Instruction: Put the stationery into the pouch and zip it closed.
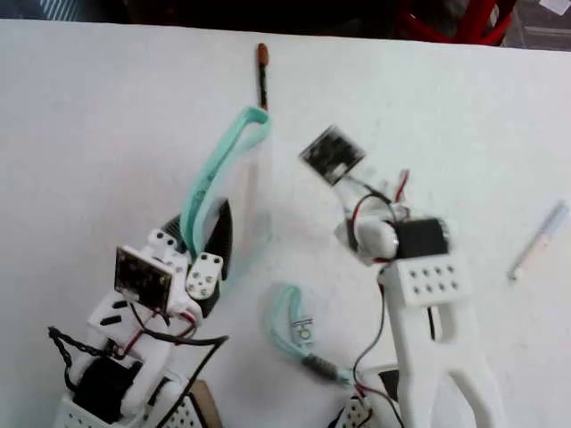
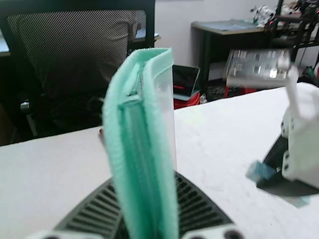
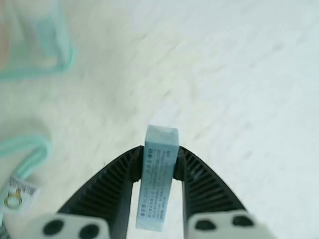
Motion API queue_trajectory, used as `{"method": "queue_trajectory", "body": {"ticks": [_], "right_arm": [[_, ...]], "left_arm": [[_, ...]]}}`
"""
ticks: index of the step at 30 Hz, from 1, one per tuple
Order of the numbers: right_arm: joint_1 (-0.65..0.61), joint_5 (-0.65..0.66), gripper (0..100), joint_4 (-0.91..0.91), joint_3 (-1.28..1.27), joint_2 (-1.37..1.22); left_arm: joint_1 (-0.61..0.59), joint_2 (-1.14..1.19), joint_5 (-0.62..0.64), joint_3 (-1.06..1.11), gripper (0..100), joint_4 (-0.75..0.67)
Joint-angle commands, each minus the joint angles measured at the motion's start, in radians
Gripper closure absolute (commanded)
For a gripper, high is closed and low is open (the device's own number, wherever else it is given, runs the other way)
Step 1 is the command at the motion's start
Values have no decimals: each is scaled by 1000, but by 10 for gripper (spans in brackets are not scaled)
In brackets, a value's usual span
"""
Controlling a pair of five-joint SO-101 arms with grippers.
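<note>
A: Why does the pouch (image 1: 212, 174) stand on edge, centre-left from above?
B: Left jaws clamp its edge, probably presenting the opening. Right jaws pinch an eraser (image 3: 158, 174) for loading; a pen (image 1: 538, 241) lies far right on the worktop (image 1: 107, 107).

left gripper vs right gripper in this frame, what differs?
Load: the left gripper is clamped on the mint-edged clear pouch, while the right gripper is clamped on a pale blue eraser.
Overhang: the pouch rises far past the left gripper's jaws, while the eraser pokes just beyond the right gripper's.
Shared: both have black ribbed jaws, shut on a load.
</note>
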State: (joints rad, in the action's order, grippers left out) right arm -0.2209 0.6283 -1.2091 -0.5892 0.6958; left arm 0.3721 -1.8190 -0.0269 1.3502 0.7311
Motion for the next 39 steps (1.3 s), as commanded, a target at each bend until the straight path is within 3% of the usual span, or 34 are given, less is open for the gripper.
{"method": "queue_trajectory", "body": {"ticks": [1,9,15,19,23,29,39], "right_arm": [[-36,-104,981,-10,176,127],[-183,-497,981,194,371,189],[-288,-661,981,498,371,188],[-377,-680,981,615,308,133],[-378,-680,981,711,273,5],[-331,-686,981,604,216,-47],[-312,-678,981,565,25,99]], "left_arm": [[16,-8,-11,-3,976,-72],[15,-8,-11,112,973,-155],[16,-8,-9,117,975,-149],[13,-8,-9,118,975,-140],[13,-8,-11,110,973,-84],[13,-8,-11,110,973,-86],[13,-8,-11,112,973,-87]]}}
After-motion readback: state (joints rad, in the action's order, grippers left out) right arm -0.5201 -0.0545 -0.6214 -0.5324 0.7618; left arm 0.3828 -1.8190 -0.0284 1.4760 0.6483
